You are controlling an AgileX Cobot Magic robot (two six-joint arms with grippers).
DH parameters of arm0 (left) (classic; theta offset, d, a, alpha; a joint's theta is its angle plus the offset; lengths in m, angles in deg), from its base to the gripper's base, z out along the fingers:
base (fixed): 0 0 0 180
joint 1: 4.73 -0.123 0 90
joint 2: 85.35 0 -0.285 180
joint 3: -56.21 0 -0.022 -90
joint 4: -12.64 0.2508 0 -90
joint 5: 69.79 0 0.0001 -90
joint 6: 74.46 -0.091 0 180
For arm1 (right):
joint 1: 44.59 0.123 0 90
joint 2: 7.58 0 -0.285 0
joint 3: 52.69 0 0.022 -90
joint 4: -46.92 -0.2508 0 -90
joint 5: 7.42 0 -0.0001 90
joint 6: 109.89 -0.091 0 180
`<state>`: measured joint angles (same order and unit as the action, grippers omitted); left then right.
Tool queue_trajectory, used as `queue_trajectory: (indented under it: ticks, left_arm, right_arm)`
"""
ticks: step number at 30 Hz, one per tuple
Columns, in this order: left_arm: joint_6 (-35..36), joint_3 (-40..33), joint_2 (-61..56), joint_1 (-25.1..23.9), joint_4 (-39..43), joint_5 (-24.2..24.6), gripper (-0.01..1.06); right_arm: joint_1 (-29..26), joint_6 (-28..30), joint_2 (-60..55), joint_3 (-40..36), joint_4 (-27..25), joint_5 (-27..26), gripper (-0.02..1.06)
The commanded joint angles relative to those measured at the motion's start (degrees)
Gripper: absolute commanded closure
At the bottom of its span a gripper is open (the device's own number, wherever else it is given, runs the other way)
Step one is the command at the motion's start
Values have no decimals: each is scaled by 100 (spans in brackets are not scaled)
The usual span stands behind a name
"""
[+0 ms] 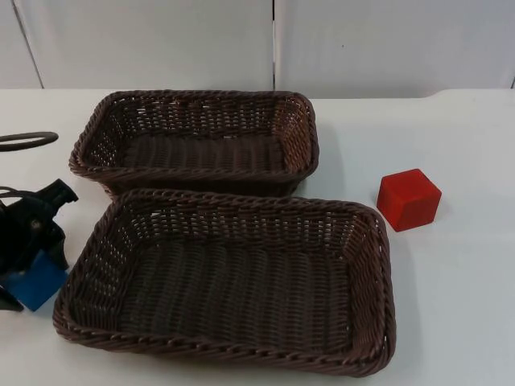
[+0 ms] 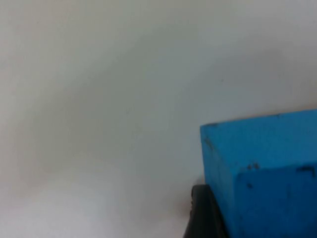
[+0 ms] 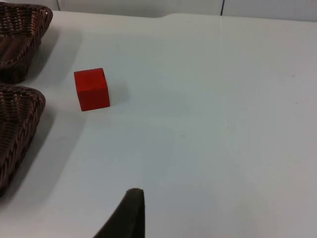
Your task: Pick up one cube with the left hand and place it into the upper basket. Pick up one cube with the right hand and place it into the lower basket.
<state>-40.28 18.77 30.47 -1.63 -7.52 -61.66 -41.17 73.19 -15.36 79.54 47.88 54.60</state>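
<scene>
Blue cube [image 1: 36, 281] held at the table's left edge in the top view, just left of the lower basket's near-left corner, clamped in the left gripper [image 1: 30, 269] with black fingers closed against its sides. Seen again in the left wrist view as a blue block [image 2: 267, 173] with a black fingertip [image 2: 203, 213] pressed on its side, white table [image 2: 99, 99] behind; cannot tell whether resting on the surface or just off it. Red cube [image 1: 409, 199] sitting flat on the table to the right of both baskets, level with the gap between them, near the lower basket's far-right corner yet apart from it; also seen in the right wrist view [image 3: 91, 89], standing alone beside the two basket corners. Upper basket [image 1: 193, 100], dark brown wicker, rectangular, set nearer the partition wall; lower basket [image 1: 225, 354], same weave, a little larger in view, set nearer the camera, the two rims almost touching. Right gripper [image 3: 130, 214] over bare table well clear of the red cube, waiting; cannot tell whether open or closed. Grey partition wall [image 1: 386, 40] behind the table's far edge.
</scene>
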Motion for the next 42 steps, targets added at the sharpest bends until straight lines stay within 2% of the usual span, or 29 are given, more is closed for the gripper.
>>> queue_trajectory:
  ticks: [1,2,14,17,23,26,30,42]
  left_arm:
    - [42,-10,-71,13,2,180,96]
    - [42,-10,-126,13,89,204,106]
    - [-168,-10,-1210,102,233,603,105]
    - [-557,-10,-1741,285,256,664,105]
    - [-1715,-10,-2541,608,286,353,105]
    - [-2068,-10,-2667,615,315,326,105]
    - [-2949,-10,-2695,615,326,330,105]
    - [-3284,-10,-2695,615,299,355,105]
  right_arm:
    - [1,17,0,12,13,-33,-1]
    - [1,17,0,12,13,-33,-1]
    - [1,17,0,12,13,-33,-1]
    - [1,17,0,12,13,-33,-1]
    - [1,17,0,12,13,-33,-1]
    - [1,17,0,12,13,-33,-1]
    - [1,17,0,12,13,-33,-1]
    - [1,17,0,12,13,-33,-1]
